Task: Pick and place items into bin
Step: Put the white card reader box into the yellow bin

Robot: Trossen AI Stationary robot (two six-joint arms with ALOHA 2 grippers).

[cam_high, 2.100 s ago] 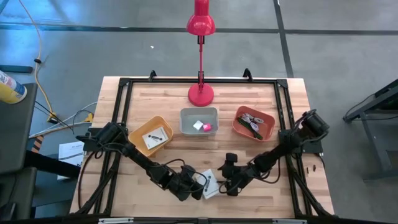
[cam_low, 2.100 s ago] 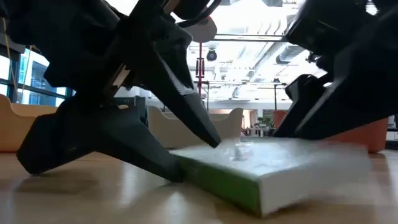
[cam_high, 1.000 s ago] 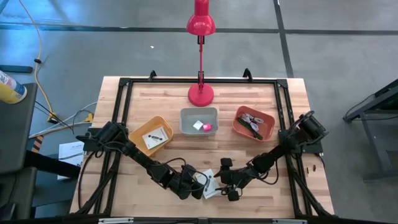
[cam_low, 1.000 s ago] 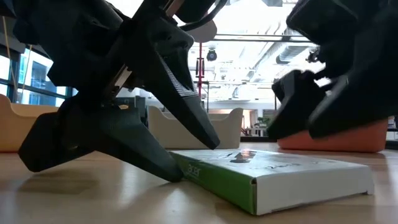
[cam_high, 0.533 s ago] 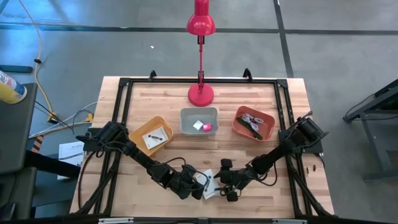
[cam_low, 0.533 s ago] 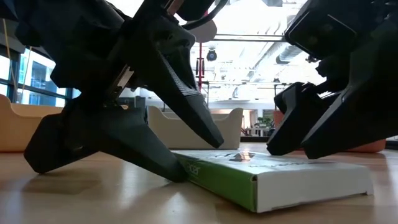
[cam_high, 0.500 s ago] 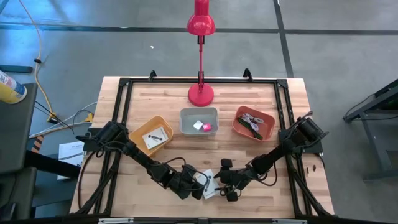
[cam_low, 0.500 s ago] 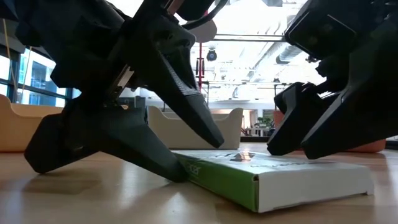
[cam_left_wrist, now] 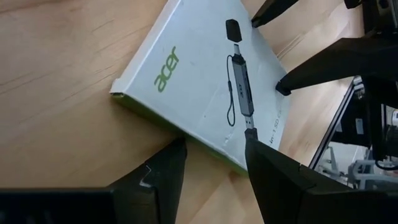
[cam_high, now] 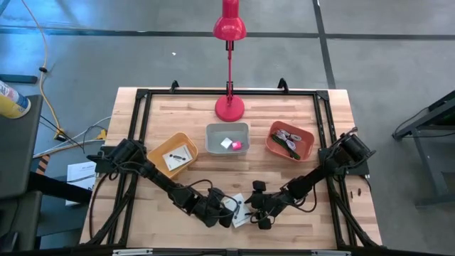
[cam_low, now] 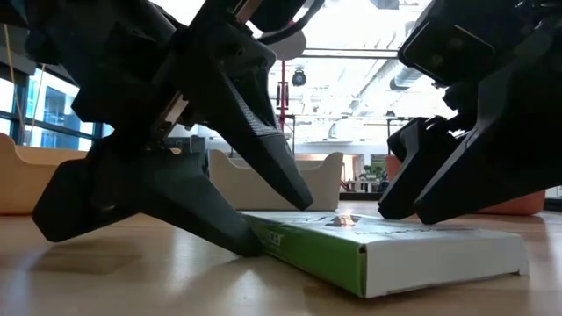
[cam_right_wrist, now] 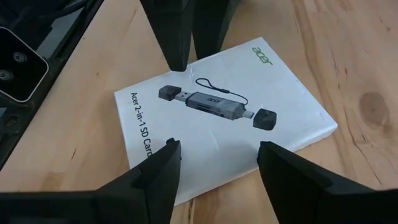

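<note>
A flat white box (cam_high: 239, 209) with green sides, printed with "acer" and a card reader, lies flat near the table's near edge; it also shows as the box (cam_right_wrist: 224, 118). My left gripper (cam_left_wrist: 214, 138) is open at the box's left long side, one finger beside the green side and the other over the top face. My right gripper (cam_right_wrist: 219, 144) is open over the box's right part, its fingertips (cam_low: 393, 209) just above the top face. The other items lie in the bins: a white card, pink and white cubes, a green stick, silvery bits. My left gripper comes slanting down from the table's left. One fingertip (cam_left_wrist: 176, 144) stands on the table against the box's green long side (cam_left_wrist: 196, 138). The other fingertip (cam_left_wrist: 250, 135) lies at the top face; I cannot tell whether it touches. The box lies flat on the table. My right gripper slants down from the right, and I cannot tell whether its tips touch the top face.
An orange bin (cam_high: 173, 155) holds a white card, a grey bin (cam_high: 227, 139) the two cubes, and another orange bin (cam_high: 290, 140) the green stick and silvery bits. A red lamp (cam_high: 229, 107) stands at the far side. The black frame rails run along the table's edges.
My right gripper has come down a little toward the box's top face. The box has come to lie flat.
</note>
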